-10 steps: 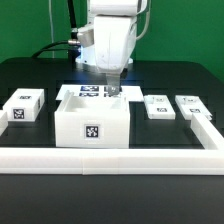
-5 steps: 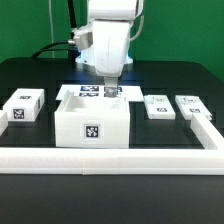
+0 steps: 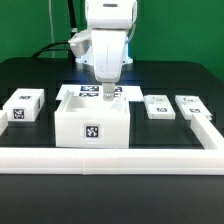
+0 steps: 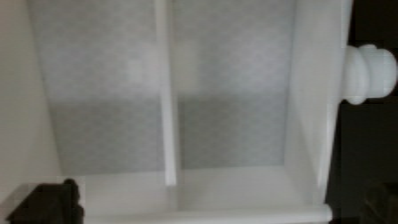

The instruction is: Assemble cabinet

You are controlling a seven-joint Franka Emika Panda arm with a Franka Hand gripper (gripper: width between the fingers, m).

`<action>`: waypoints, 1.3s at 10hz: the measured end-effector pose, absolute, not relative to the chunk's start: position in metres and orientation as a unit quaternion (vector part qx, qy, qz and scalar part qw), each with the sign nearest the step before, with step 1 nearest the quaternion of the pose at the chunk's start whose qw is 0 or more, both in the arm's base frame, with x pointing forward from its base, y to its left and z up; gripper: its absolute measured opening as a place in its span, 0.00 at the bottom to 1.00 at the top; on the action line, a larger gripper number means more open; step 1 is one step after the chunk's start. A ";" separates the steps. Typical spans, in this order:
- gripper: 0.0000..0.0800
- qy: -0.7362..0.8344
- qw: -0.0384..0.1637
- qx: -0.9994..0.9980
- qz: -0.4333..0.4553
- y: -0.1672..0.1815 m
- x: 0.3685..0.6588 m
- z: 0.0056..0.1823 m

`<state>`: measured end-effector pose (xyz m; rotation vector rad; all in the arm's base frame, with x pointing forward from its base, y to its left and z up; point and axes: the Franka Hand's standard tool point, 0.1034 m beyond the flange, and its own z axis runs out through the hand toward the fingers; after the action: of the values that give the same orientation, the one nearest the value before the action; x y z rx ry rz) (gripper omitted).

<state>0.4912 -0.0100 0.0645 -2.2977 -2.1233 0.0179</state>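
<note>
Exterior view: a white robot arm reaches down from the upper middle of the frame over a black desk (image 3: 40,75). Its claw (image 3: 107,93) hangs just above the rear edge of the cabinet (image 3: 92,122), a white box with a square black-and-white tag on its front, at the centre of the frame. The claw is released, its fingers spread wide and gripping nothing. A small tagged block (image 3: 22,106) lies at the left and a second block (image 3: 157,105) at the right, both apart from the cabinet. A long low white rail (image 3: 110,160) crosses the lower frame.

Wrist view: the camera looks into the cabinet's hollow side, where a thin white divider (image 4: 169,100) splits the pale interior into two compartments. A round white knob-like part (image 4: 365,72) juts from one outer wall. One dark fingertip (image 4: 50,200) shows at the picture's edge.

The step in hand looks like an approach to grasp the cabinet body. The next move calls for lowering until the fingers straddle a wall, then closing squarely.
</note>
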 end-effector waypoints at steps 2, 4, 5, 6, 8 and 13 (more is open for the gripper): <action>1.00 -0.677 0.014 -0.736 0.013 -0.011 0.480 0.057; 1.00 -0.676 0.019 -0.737 0.017 -0.011 0.475 0.049; 1.00 -0.674 0.021 -0.738 0.019 -0.011 0.474 0.048; 1.00 -0.674 0.023 -0.738 0.020 -0.010 0.472 0.045; 1.00 -0.674 0.024 -0.738 0.021 -0.010 0.472 0.044; 1.00 -0.674 0.025 -0.738 0.023 -0.011 0.467 0.045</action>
<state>0.4667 -0.0114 0.0452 -2.2837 -2.0835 0.0701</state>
